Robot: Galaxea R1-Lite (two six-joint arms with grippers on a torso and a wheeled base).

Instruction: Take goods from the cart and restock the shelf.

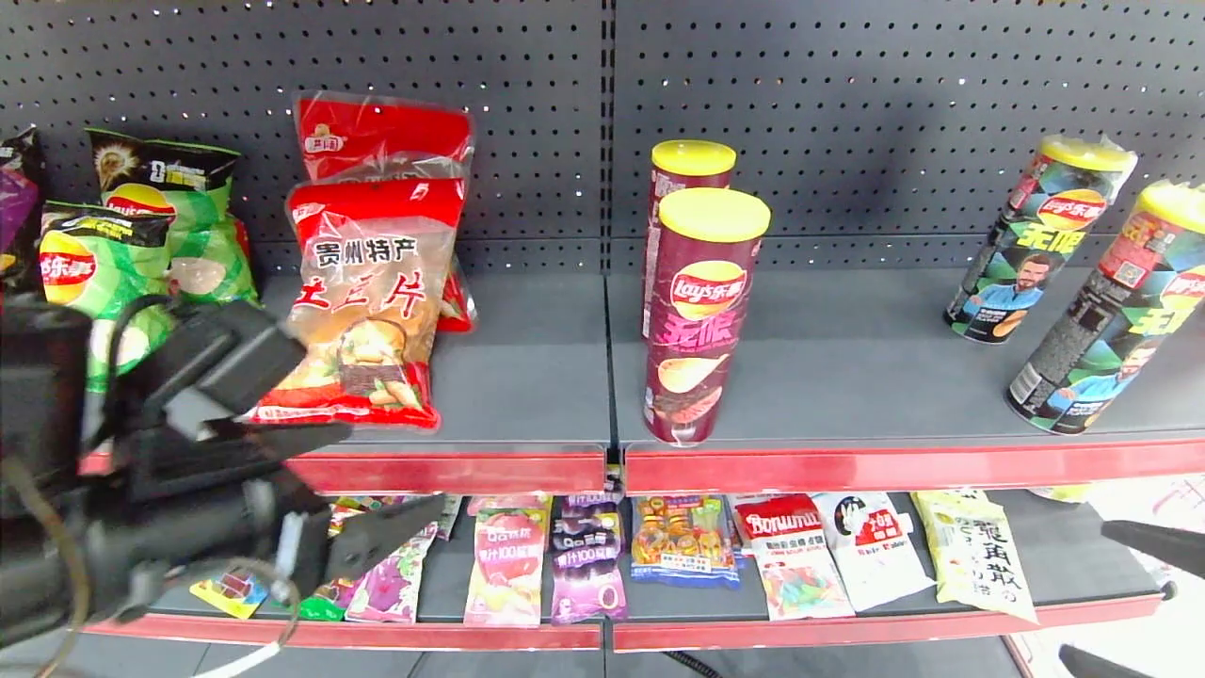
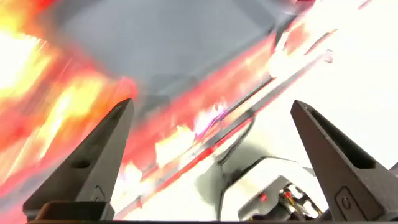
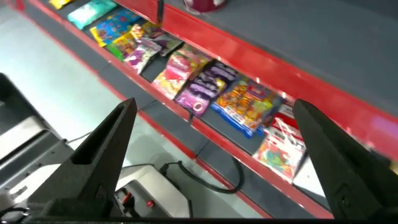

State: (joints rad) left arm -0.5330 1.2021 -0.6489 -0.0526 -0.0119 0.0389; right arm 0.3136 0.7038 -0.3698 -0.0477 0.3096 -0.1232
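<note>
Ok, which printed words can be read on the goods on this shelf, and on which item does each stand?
"贵州特产" and "土豆片": front red bag.
"无限": front maroon canister.
"100": pink pouch on the lower shelf.
Other packets: some print too small or blurred to read.

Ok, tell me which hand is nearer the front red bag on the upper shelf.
Left. The left hand is just below the front red bag; the right hand is far off to the right, by the lower shelf.
</note>
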